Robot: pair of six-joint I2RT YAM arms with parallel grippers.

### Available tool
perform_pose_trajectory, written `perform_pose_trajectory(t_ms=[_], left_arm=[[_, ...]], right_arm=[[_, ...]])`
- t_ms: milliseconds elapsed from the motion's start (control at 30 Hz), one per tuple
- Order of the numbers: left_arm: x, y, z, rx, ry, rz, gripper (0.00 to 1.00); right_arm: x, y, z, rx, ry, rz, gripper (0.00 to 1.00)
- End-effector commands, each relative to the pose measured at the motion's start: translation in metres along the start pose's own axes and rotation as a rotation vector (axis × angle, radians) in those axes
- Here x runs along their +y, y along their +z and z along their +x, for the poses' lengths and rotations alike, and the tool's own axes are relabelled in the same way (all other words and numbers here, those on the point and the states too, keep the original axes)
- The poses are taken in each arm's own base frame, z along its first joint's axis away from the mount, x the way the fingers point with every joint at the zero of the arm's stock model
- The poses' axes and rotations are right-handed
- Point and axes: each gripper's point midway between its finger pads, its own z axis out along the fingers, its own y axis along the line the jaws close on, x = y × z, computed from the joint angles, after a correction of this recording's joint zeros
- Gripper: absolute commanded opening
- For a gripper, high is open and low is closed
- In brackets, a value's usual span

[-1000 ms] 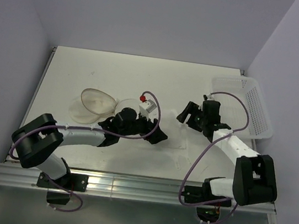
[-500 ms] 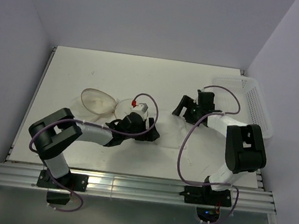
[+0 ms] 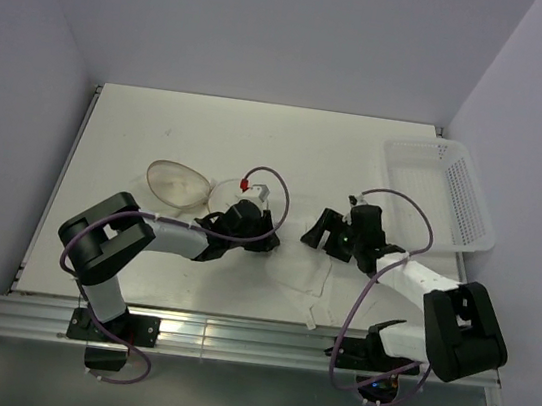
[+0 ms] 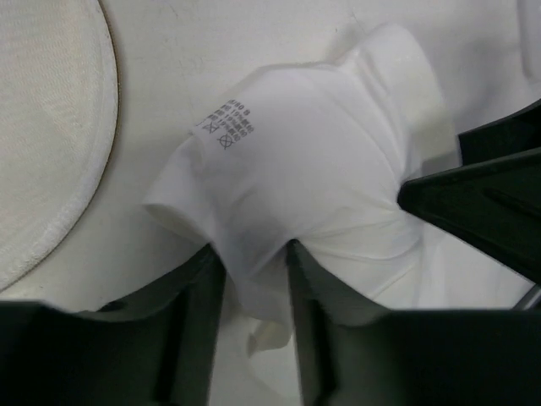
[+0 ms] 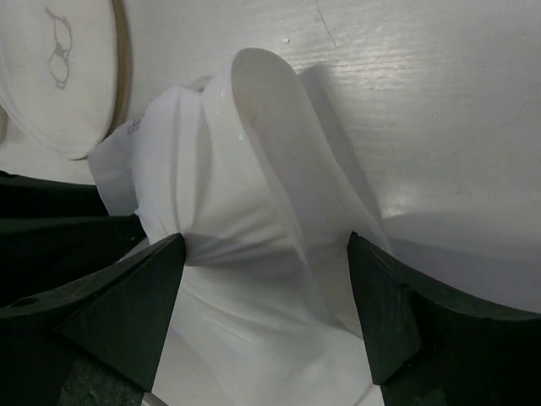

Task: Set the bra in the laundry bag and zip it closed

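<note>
At mid-table, right gripper (image 5: 264,247) — jaws wide — has drawn nearer the bra (image 4: 304,161); left gripper (image 4: 250,275) pinches it.

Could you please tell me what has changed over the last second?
The right gripper came nearer and leftward, toward the left gripper, and now straddles the bra, open. The left gripper drew back slightly toward the laundry bag, pinching the bra. The laundry bag and the basket stayed put.
</note>
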Motion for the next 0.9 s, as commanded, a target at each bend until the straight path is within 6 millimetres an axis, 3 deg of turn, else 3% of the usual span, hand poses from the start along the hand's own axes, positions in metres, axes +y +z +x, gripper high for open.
perform_pose_trajectory(t_ms=[0,33,133,300,500,733,867], left_arm=[[0.002,0.0,-0.003,-0.004,0.05,-0.01,0.36],[0.002,-0.001,-0.003,-0.005,0.062,-0.002,0.26],[-0.003,0.002,-0.001,0.01,0.078,0.023,0.0],[-0.01,0.003,0.002,0.012,0.107,0.057,0.0],[-0.018,-0.003,-0.006,-0.044,0.141,0.113,0.0],[-0.022,0.001,-0.004,-0.045,0.158,0.145,0.0],[-0.026,0.003,-0.011,-0.069,0.163,0.153,0.0]], right_arm=[[-0.014,-0.006,0.0,-0.028,0.002,0.084,0.86],[-0.016,-0.007,-0.009,-0.052,-0.006,0.106,0.92],[-0.026,-0.006,-0.02,-0.072,-0.011,0.149,0.97],[-0.024,-0.002,-0.027,-0.049,-0.018,0.137,0.99],[-0.003,0.006,0.008,0.109,-0.005,-0.04,1.0],[0.023,0.001,0.027,0.176,0.014,-0.207,0.99],[0.033,0.002,0.024,0.157,0.017,-0.268,0.9]])
